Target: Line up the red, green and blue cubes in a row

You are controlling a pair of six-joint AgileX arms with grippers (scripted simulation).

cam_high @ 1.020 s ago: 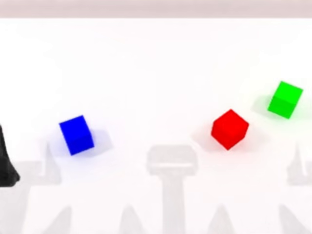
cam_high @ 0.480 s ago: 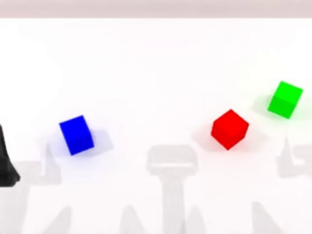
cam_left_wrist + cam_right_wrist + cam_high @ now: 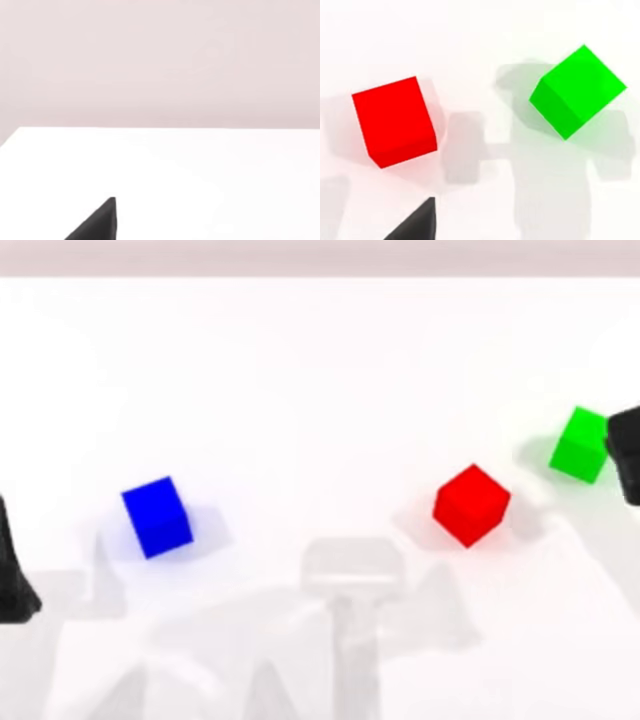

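Three cubes rest apart on the white table. The blue cube point(image 3: 156, 517) is at the left. At the right sit the red cube point(image 3: 471, 504) and, farther right and farther back, the green cube point(image 3: 580, 444). The dark end of my right arm point(image 3: 626, 454) reaches in from the right edge, right beside the green cube. The right wrist view looks down on the red cube point(image 3: 394, 121) and the green cube point(image 3: 577, 91), both lying free of the gripper. My left arm point(image 3: 13, 575) is parked at the left edge, away from the blue cube.
The table's far edge point(image 3: 320, 276) runs across the back. Grey shadows of the arms point(image 3: 350, 580) fall on the front of the table. The left wrist view holds only bare table point(image 3: 200, 175) and wall.
My right arm has come into the top view from the right edge, up to the green cube. The shadows at the front have shifted. The cubes and the left arm have not moved.
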